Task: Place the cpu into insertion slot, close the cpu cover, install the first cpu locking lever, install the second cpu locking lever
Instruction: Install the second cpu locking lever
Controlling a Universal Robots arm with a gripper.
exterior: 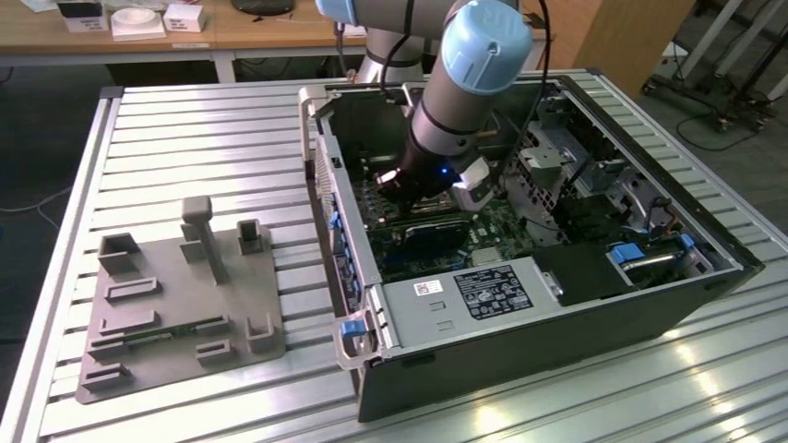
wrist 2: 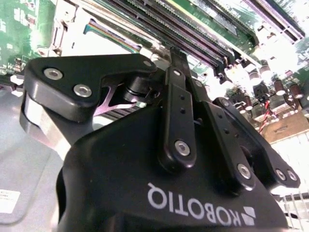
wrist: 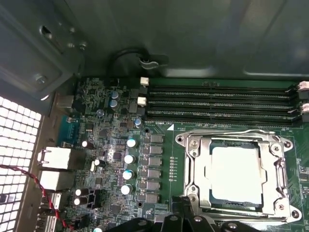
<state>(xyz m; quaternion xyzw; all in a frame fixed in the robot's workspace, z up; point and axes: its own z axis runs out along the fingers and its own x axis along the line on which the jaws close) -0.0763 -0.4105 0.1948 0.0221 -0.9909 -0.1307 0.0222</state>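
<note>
Grey tubular arm (exterior: 434,111) capped by a pale blue rounded joint cover (exterior: 486,41), above the pincer. A small blue light (exterior: 442,170) glowing low on the dark wrist section, beside a pale camera block (exterior: 474,185). Matte black pincer (wrist 2: 171,53) body seen close in the second wrist view, with chunky black linkage bars (wrist 2: 179,116) fastened by silvery round screws (wrist 2: 182,147). White lettering printed across the housing behind the pincer's links.

Lab bench scene, ribbed silvery aluminium slat table (exterior: 197,129) under bright overhead glare.
Long light wooden desk (exterior: 221,32) behind; dark grey floor (exterior: 43,138); white boxes (exterior: 136,18) on desk.
</note>
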